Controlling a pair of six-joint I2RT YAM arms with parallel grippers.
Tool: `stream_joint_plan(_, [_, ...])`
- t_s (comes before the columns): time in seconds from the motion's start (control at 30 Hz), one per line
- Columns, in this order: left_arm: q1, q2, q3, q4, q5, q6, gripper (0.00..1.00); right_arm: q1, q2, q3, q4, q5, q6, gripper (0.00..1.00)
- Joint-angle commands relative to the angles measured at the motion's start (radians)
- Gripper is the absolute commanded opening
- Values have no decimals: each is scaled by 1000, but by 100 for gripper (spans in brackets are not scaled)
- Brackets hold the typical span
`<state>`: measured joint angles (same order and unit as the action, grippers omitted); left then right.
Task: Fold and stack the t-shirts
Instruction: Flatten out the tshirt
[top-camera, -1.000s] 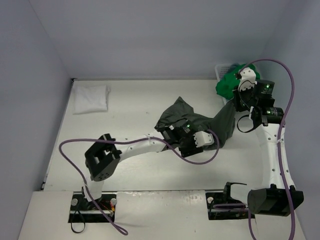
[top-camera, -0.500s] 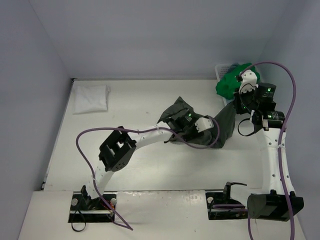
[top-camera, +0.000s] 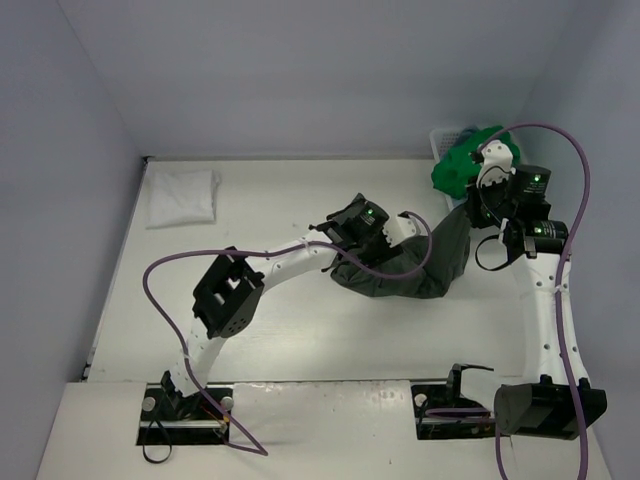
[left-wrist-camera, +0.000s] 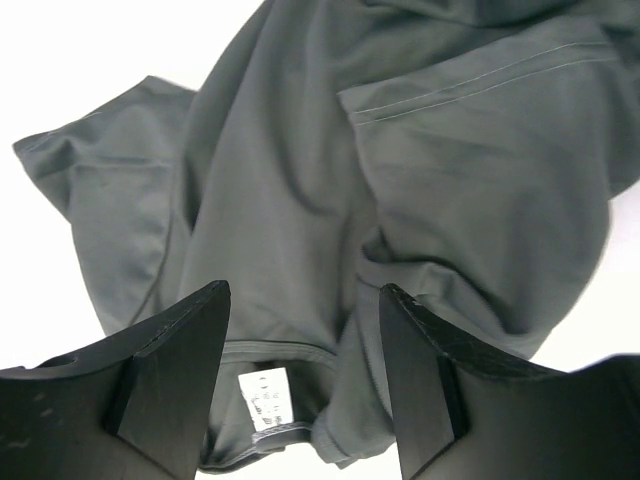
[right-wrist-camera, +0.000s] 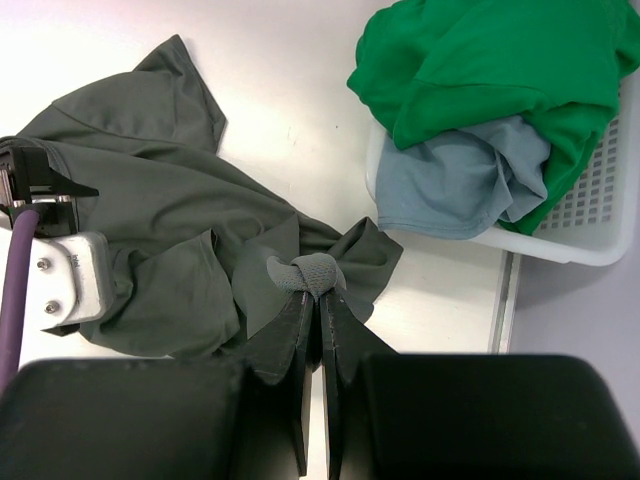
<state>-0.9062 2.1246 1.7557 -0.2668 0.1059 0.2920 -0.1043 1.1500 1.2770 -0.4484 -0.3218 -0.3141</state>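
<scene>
The dark olive-grey t-shirt (top-camera: 410, 275) lies crumpled in the middle of the table. My left gripper (top-camera: 356, 228) hovers open over its far-left part. In the left wrist view (left-wrist-camera: 305, 370) the shirt (left-wrist-camera: 300, 170) lies between and beyond the open jaws, with the collar and white label (left-wrist-camera: 265, 400) below them. My right gripper (top-camera: 470, 212) is shut on a bunched fold of the olive shirt (right-wrist-camera: 318, 275) at its right edge. The bright green shirt (right-wrist-camera: 490, 60) and the light blue shirt (right-wrist-camera: 450, 180) lie in the basket. A folded white shirt (top-camera: 182, 197) lies far left.
The white slatted basket (right-wrist-camera: 590, 235) stands at the far right corner of the table, close behind my right gripper; it also shows in the top view (top-camera: 442, 138). The left arm's purple cable (top-camera: 395, 270) loops over the olive shirt. Walls enclose the table on three sides.
My left gripper has moved up-table, from the shirt's near middle to its far-left part. The shirt's bulk now lies nearer. My right gripper has kept its hold and barely moved.
</scene>
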Motion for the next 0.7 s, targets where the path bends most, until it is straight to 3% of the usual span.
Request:
stream_joint_plan(0.0, [-3, -83, 25, 14, 41, -42, 56, -5, 1, 5, 62, -13, 10, 0])
stream_joint_plan(0.67, [-5, 47, 71, -43, 141, -116, 59, -6, -10, -10, 60, -17, -8, 0])
